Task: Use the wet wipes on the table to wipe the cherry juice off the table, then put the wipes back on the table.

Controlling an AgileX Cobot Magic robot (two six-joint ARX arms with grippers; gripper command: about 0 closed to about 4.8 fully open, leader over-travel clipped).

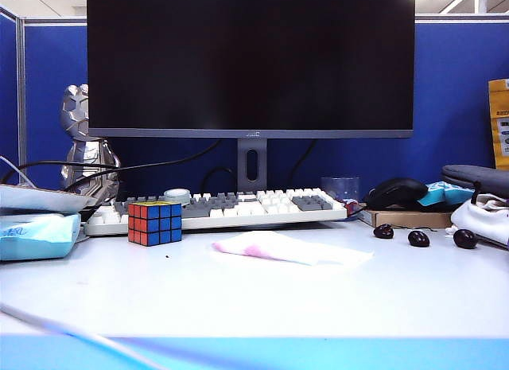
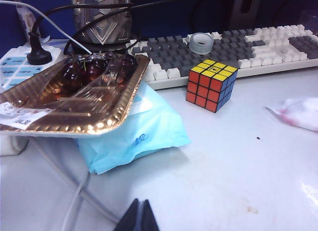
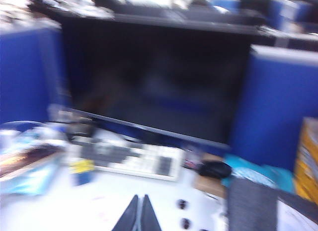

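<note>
A wide black monitor [image 1: 250,60] fills the upper centre of the exterior view; a small mark sits on its lower bezel, too small to read. Below it the pale table [image 1: 262,298] spreads across the lower half, its light blue front edge along the bottom. A white and grey keyboard [image 1: 219,208] runs across the middle, its key legends unreadable. At the left edge lies a light blue wipe pack [image 1: 36,235] with faint dark writing I cannot make out; a gold foil tray [image 2: 74,99] of cherries rests on it in the left wrist view, a white label at the tray's corner illegible. The wet wipe [image 1: 290,248] lies flat at centre on the table, white, crumpled, stained pink in the middle. Left of it stands a colour cube [image 1: 155,222]. Three dark cherries [image 1: 418,238] sit at the right. A tiny dark speck of cherry juice [image 2: 257,138] shows on the table near the wipe. The left gripper [image 2: 140,216] and right gripper [image 3: 139,213] each appear at the bottom centre of their wrist views, fingers pressed together, grasping nothing; the right wrist view is blurred.
</note>
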